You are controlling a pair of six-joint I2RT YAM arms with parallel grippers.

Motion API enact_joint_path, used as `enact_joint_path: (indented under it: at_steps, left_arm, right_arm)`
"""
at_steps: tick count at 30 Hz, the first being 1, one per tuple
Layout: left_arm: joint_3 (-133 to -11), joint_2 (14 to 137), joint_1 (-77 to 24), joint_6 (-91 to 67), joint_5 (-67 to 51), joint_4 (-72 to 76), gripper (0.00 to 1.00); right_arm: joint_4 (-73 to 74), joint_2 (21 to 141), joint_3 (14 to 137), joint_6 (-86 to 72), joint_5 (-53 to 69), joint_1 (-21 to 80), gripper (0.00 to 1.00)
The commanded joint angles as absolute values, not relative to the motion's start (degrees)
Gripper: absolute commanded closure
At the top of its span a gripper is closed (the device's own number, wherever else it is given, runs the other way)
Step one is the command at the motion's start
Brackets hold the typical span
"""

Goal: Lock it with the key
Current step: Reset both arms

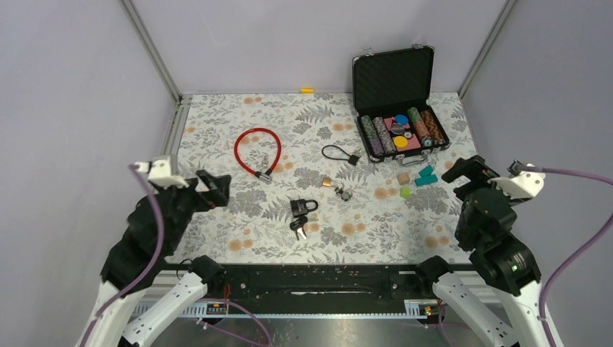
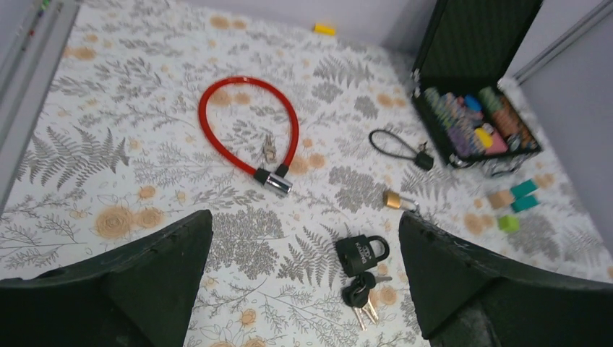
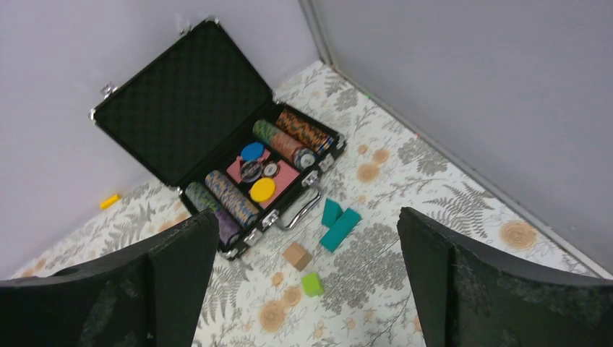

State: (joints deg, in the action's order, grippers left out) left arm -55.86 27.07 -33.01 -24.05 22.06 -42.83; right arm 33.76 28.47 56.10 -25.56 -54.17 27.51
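Grey walls boxed in your floral-print table [image 1: 246, 238], with both arms raised over its near corners. Your left gripper [image 1: 215, 188] stood with its jaws spread wide and nothing between them, above the cloth on the left side. Your right gripper [image 1: 463, 178] was just as wide and just as empty at the right edge.

The black padlock [image 1: 303, 206] lay flat near the middle of the table, well apart from both grippers. Its bunch of keys [image 1: 298, 228] touched its near end, but you could not tell whether a key sat in the keyhole.

Beyond it lay a small brass padlock [image 1: 328, 182], a thin black cable lock [image 1: 338, 153] and a red cable lock [image 1: 256, 150]. An open case of poker chips [image 1: 394, 79] sat at the far right, with a few coloured blocks [image 1: 425, 176] just in front of it.
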Motion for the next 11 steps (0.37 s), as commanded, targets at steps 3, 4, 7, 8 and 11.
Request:
enact_joint_path:
  at_steps: [3,4,7,8,11]
  left_arm:
    - [-59.6,21.3,-32.9,-24.6,26.3,-47.4,0.01]
    - [-59.5,20.8,-32.9,-25.1,26.3,-48.1,0.01]
    - [-58.6,19.6,-33.0,-26.4,26.2,-49.4,0.01]
    - [-58.3,19.3,-33.0,-27.1,26.5,-50.0,0.01]
    - [-58.0,18.3,-33.0,-27.8,26.1,-50.3,0.01]
  right_arm:
    - [32.5,25.3,58.1,-21.7,-59.4,27.4,0.01]
    - [33.0,25.0,58.2,-22.3,-59.0,27.4,0.0]
    - [35.9,24.6,58.7,-24.5,-57.6,27.4,0.01]
    - [36.8,24.4,58.8,-25.4,-57.3,27.4,0.01]
    - [39.1,24.0,58.8,-27.4,-56.3,27.4,0.01]
